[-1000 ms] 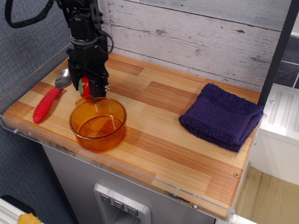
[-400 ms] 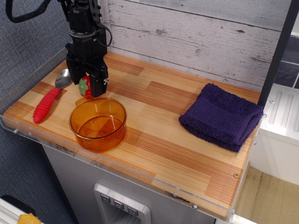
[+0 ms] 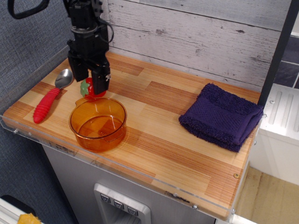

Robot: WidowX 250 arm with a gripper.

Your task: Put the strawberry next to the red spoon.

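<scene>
Near the left edge of the table [image 3: 154, 140] lies the red spoon [image 3: 50, 96], its silver bowl pointing toward the back wall and its ribbed red handle running toward the front-left corner. Just right of the spoon's bowl sits the strawberry [image 3: 88, 88] — red with a green cap on its left side — resting on the table between the spoon and the orange bowl's rim. The gripper [image 3: 90, 82] hangs directly over it, its two black fingers spread apart with the strawberry showing in the gap at their tips; the fingers appear parted wider than the fruit and not clamped on it, though whether a finger touches it is hard to tell. Just in front of the strawberry stands the orange bowl [image 3: 98, 123], translucent, close to the front-left part of the table. Well apart, near the right edge, lies a folded dark purple towel [image 3: 222, 116].
</scene>
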